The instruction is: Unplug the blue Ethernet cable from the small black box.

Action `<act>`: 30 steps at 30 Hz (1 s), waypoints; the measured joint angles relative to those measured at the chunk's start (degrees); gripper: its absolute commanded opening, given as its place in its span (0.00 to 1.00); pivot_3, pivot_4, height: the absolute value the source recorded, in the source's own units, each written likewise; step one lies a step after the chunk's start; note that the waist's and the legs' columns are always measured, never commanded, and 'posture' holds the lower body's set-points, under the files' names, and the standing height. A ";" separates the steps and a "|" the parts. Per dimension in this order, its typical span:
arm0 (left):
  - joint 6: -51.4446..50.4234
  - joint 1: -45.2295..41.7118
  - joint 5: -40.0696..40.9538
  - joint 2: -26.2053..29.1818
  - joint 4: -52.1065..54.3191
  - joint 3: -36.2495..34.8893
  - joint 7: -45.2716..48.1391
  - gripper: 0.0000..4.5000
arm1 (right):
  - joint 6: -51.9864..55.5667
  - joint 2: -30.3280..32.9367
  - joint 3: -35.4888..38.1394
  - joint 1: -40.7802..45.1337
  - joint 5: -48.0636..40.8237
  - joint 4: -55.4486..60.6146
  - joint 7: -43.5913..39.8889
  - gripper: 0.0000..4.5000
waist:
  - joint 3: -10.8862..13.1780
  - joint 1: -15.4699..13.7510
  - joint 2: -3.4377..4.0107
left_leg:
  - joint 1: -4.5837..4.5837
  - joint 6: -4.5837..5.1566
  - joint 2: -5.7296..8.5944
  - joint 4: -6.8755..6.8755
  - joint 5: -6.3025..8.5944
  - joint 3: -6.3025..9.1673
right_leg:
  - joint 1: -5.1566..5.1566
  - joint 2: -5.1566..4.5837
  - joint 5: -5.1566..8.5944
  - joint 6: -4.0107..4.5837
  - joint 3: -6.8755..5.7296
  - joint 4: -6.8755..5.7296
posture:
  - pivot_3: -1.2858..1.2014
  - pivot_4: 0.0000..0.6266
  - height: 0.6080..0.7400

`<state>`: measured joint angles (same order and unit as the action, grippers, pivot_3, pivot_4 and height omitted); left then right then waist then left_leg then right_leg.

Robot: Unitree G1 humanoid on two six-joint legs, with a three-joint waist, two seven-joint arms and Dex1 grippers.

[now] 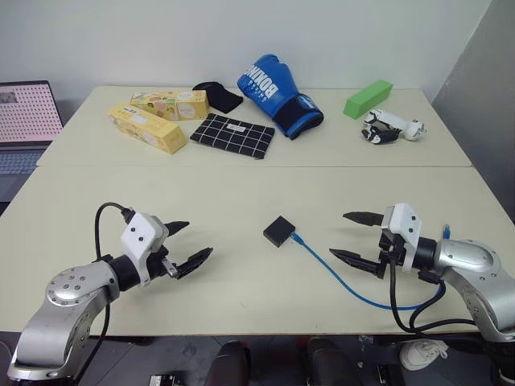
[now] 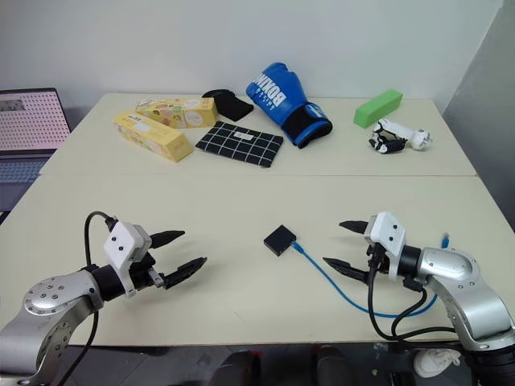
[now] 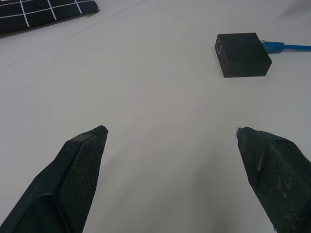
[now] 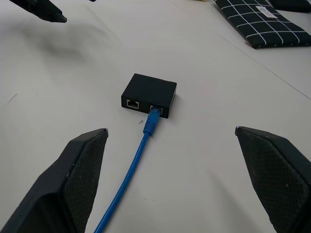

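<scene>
Nothing had been gripped yet: the small black box (image 1: 279, 231) sat at the middle of the frame with the blue Ethernet cable (image 1: 346, 283) plugged into its right side and trailing toward the lower right. The left gripper (image 1: 183, 245) and right gripper (image 1: 357, 237) hovered on either side, jaws spread wide and empty. I'd judge this the approach; next, one gripper would need to pin the box while the other pinched the plug.

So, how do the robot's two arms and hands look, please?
Both arms have rounded silver-grey metal shells with round joint caps. Each wrist carries a white block with small dark dots. The left hand and right hand each have two black tapered fingers with a fine textured surface. Black cables loop from each wrist back along the arm.
</scene>
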<state>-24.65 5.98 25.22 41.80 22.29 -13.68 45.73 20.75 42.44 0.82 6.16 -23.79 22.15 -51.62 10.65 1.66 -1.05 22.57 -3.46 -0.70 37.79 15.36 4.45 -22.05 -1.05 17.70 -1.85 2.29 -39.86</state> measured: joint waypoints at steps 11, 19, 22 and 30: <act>0.21 0.51 0.46 -0.01 0.41 0.00 0.47 1.00 | 1.14 0.04 0.00 0.01 0.00 0.14 0.02 0.99 | 0.00 0.00 0.00 | 0.00 0.00 0.00 0.00 0.00 0.01 | 0.00 0.00 0.00 0.00 0.00 0.00 | 0.52 0.24 1.00; 0.17 1.49 0.44 0.22 1.06 0.00 0.62 1.00 | 2.41 0.02 -0.18 0.04 0.03 0.41 0.60 0.99 | 0.00 0.00 0.00 | 0.00 0.00 0.00 0.00 0.00 0.00 | 0.00 0.00 0.00 0.00 0.00 0.00 | 0.52 0.24 1.00; 1.50 1.34 0.53 0.22 1.01 -0.02 2.16 1.00 | 3.50 -0.84 -1.31 0.35 0.09 0.82 1.58 0.99 | 0.00 0.01 0.00 | 0.00 0.00 0.00 0.00 0.00 -0.01 | 0.00 0.01 0.00 0.00 0.00 0.00 | 0.52 0.24 1.00; 0.72 0.87 4.21 4.77 0.94 0.65 11.36 1.00 | 8.00 -7.97 -10.35 3.51 4.88 0.53 8.20 0.99 | 0.00 0.11 -0.02 | 0.02 0.00 0.00 0.00 0.00 -0.02 | -0.02 0.04 0.01 0.01 -0.01 0.00 | 0.52 0.24 1.00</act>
<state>-23.93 6.85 29.43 46.57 23.23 -13.02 57.09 28.75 34.47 -9.53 9.67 -18.91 22.68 -43.42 10.65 1.78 -1.07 22.59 -3.46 -0.69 37.79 15.36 4.43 -22.07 -1.01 17.71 -1.83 2.28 -39.86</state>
